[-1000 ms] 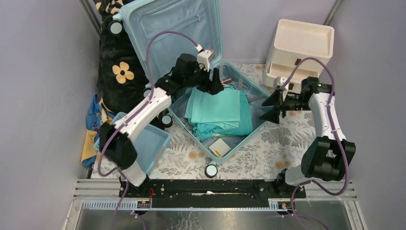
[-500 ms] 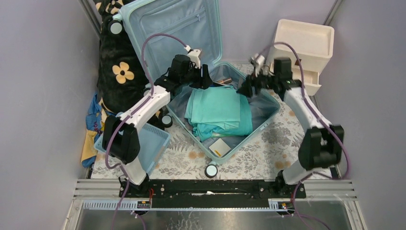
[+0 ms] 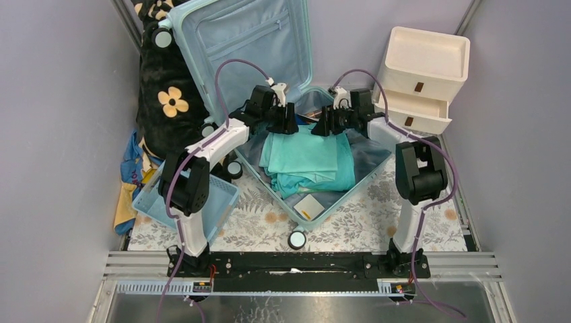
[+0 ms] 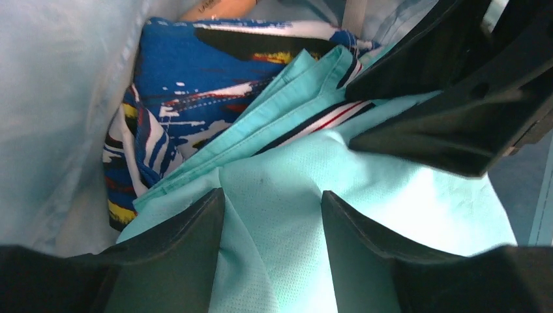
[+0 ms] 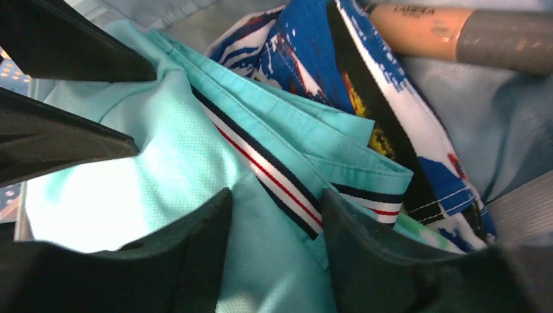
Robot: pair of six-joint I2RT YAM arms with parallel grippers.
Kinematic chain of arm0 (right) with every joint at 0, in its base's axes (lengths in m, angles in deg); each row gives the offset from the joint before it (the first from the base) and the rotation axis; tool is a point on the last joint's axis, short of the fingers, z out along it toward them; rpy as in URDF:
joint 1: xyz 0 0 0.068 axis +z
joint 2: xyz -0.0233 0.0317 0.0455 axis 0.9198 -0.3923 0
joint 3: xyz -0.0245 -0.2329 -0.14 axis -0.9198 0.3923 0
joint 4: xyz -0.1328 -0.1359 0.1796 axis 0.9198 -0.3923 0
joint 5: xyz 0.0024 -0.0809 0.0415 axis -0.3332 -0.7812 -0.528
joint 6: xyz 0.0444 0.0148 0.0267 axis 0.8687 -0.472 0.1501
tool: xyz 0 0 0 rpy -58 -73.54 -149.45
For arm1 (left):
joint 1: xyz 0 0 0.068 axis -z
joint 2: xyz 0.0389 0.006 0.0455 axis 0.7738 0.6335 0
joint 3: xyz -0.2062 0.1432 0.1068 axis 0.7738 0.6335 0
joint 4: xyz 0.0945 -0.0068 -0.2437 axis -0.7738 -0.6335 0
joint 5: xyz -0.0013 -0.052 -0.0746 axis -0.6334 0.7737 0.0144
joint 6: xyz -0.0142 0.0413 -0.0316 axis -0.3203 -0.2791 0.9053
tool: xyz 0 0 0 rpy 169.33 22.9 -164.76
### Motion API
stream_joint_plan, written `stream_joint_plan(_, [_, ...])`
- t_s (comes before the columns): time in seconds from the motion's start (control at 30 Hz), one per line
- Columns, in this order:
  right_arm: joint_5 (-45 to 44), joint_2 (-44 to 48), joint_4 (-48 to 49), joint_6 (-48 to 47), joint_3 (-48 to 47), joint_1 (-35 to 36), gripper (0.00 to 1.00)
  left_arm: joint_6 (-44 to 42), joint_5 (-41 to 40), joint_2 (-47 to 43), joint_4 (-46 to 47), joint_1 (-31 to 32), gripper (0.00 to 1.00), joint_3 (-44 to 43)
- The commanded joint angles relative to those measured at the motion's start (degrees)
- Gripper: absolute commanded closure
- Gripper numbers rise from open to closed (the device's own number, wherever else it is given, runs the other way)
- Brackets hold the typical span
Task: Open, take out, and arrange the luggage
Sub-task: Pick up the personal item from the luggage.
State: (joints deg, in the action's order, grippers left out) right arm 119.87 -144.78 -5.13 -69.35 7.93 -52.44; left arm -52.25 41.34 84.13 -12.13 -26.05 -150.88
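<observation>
While the luggage [image 3: 236, 40] is lying open across the middle of the table [image 3: 384, 202], with its lid propped up toward the far left corner, I am judging the take-out step to be in hand: nothing is lifted out yet.

Starting left, the blue basket [image 3: 217, 194] is sitting at the left edge. The left gripper [image 3: 283, 125] is reaching into the far end of the case, over the folded teal garment [image 3: 310, 158]. Its fingers [image 4: 176, 254] are standing apart with flat teal cloth showing between them, so I am reading it as released, not pinching. Just to its right, the right gripper [image 3: 322, 126] is poised the same way, parted astride the garment's striped collar and gripping nothing. The cream drawer unit [image 3: 421, 74] is waiting at the far right corner.

Next, I am thinking the left fingers need to open wider and draw back while the right ones move to the case's far edge, so that the garment stays lying in the case.

The overhead view is giving me the layout only. The wrist views are revealing a blue patterned cloth [image 4: 169, 78] tucked behind the garment, and the right one a beige tube [image 5: 443, 29] beyond it.
</observation>
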Motion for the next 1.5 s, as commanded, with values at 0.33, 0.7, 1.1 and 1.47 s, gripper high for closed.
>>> stream_joint_plan(0.33, [2.12, 13.48, -0.50, -1.55, 22.16, 2.62, 0.44, -3.23, 5.21, -3.08, -5.60, 0.07, 0.37, 17.33])
stream_joint_plan(0.7, [8.31, 4.78, -3.53, -13.43, -6.19, -2.50, 0.28, -2.33, 0.58, -0.08, -5.96, 0.09, 0.32, 9.55])
stream_joint_plan(1.1, [-6.21, -9.58, -18.49, -33.16, -28.06, 1.87, 0.37, -1.07, -5.66, -10.87, -1.42, -0.23, 0.24, 6.93])
stream_joint_plan(1.47, [-9.75, -20.30, -25.46, -71.30, -41.58, 1.93, 0.48, -1.82, -8.23, -21.98, 1.91, -1.04, 0.23, 14.05])
